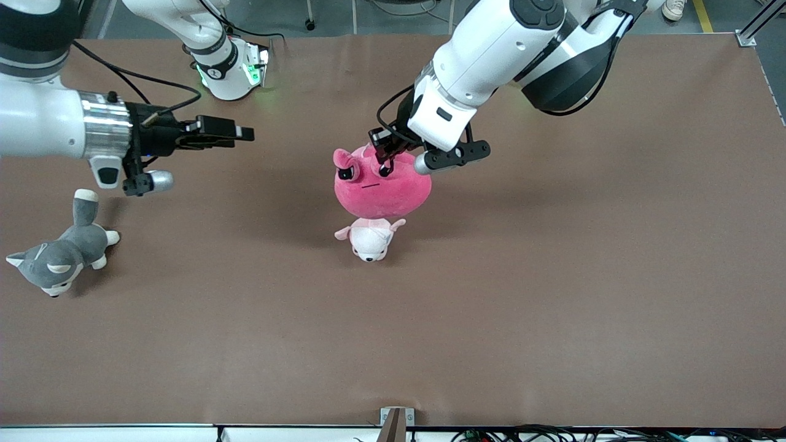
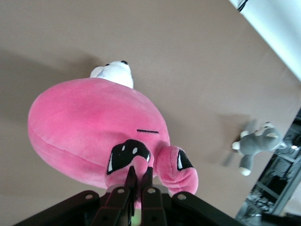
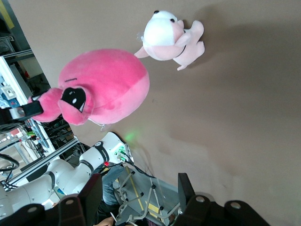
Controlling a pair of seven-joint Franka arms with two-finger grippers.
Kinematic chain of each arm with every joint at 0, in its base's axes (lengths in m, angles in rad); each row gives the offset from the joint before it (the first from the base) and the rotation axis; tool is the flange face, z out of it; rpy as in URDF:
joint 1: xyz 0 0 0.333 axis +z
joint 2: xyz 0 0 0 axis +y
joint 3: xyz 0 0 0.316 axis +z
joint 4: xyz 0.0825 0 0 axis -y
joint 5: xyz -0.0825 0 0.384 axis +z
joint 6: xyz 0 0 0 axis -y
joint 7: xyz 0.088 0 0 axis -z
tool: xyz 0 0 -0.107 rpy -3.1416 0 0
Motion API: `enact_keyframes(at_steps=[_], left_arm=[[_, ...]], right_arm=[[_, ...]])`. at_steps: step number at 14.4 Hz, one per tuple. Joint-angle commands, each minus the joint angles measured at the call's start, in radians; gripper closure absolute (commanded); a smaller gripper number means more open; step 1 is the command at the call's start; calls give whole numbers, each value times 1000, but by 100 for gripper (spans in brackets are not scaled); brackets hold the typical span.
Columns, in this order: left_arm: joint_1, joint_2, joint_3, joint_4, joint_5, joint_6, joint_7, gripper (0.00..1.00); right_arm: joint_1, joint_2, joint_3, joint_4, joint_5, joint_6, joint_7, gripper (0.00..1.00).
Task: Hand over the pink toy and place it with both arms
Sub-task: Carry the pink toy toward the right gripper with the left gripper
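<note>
A brown table (image 1: 552,294) fills the workspace, cable clutter along its front edge, robot bases up top. We read it left to right in the front view.

First, the grey-and-white husky (image 1: 58,255) lies on its side at the right arm's end of the table, out of play. Above it, the right gripper (image 1: 242,132) hangs in the air, pointed sideways toward the table's middle; its fingers (image 3: 89,197) stand spread w/ nothing between them, as the right wrist view shows. It's well apart from the toy.

Mid-table, the pink toy (image 1: 381,184) hangs in the air, held up by the left gripper (image 1: 385,161), whose fingers are pressed together on one of the eye bumps at the top of the head (the left wrist view shows it best). The toy dangles over the small pale pink-and-white plush (image 1: 370,238), which sits on the table directly under it; we can't tell if the two touch.

We judge the step in hand to be the handover approach: left arm presenting, right arm not yet there. To do it well, we'd say the left arm should hold the toy steady and high enough to stay clear of the small plush, w/ the round body turned toward the incoming gripper. The right gripper should keep its fingers wide, come in level, and take a deep bite of the body, away from the left's pinch point. The left should let go only once the right has a firm hold; soft plush slips and sags, so a shallow pinch risks a drop.
</note>
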Motion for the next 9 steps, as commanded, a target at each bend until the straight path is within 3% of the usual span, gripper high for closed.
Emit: enact_keyframes(at_steps=[1,9], left_arm=[[-19,37,0,53,-21,22,-49,100],[-66,60,-1,67,-21,60,-106,100]], right_arm=[[49,7,-5,10,22,36,64,27],[163,31,-5,10,32,196,169,28]])
